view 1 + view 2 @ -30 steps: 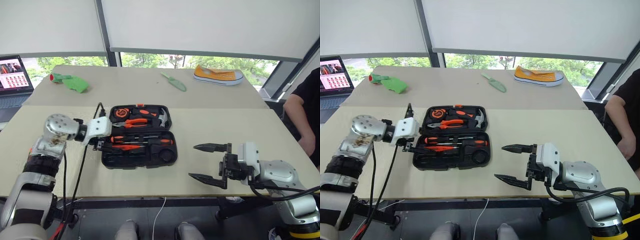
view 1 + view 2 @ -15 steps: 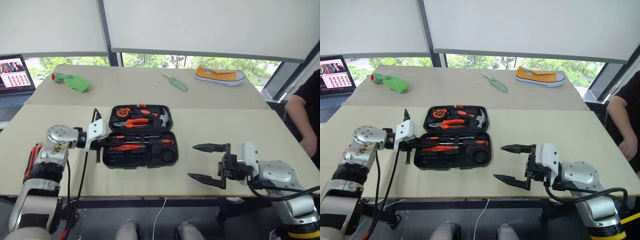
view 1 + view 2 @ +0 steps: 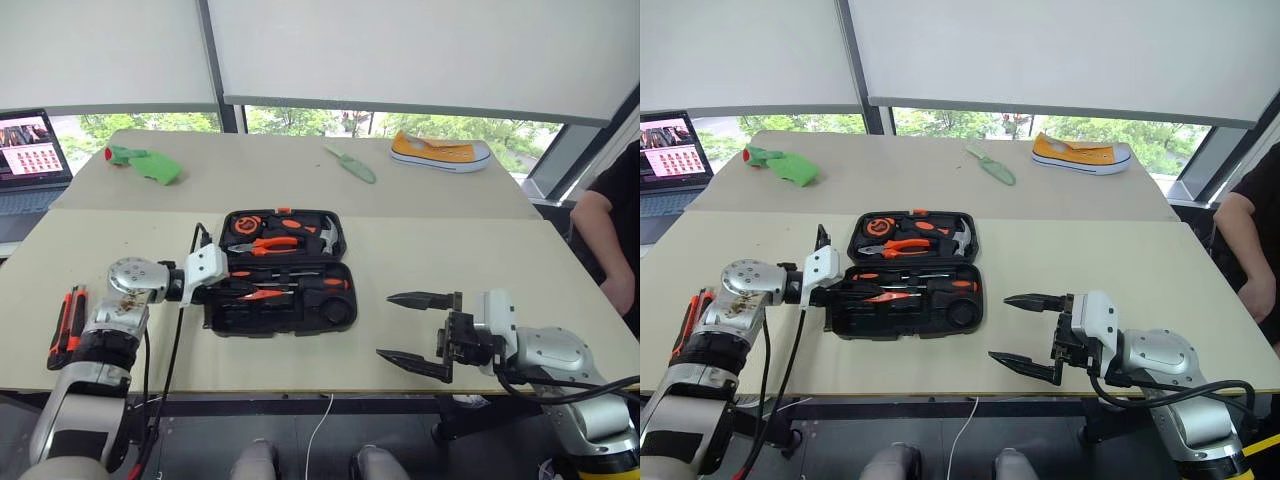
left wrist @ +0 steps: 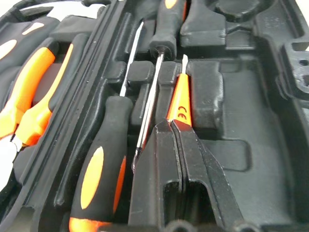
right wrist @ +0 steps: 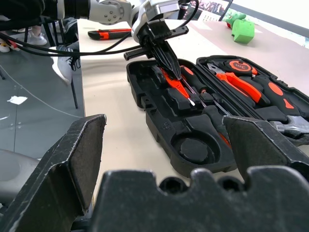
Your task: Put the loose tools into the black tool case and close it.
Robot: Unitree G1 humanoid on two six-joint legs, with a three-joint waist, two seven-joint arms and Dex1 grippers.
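Left wrist view: left end effector [image 4: 176, 126] pinched shut on thin orange screwdriver [image 4: 178, 104], long axis running on ahead along its slot in black tool case [image 3: 282, 272], lying open mid-worktop [image 3: 420, 250]. Orange-black knife-like tool [image 3: 68, 325] loose at left edge, nearer left arm. Right end effector [image 3: 418, 330] spread wide, empty, beside case.

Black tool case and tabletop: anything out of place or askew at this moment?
Yes. A thin all-orange screwdriver lies lengthwise along its moulded slot in the open black plastic tool case, pinched by the left gripper. An orange-black knife-like tool lies loose by the table's left edge.
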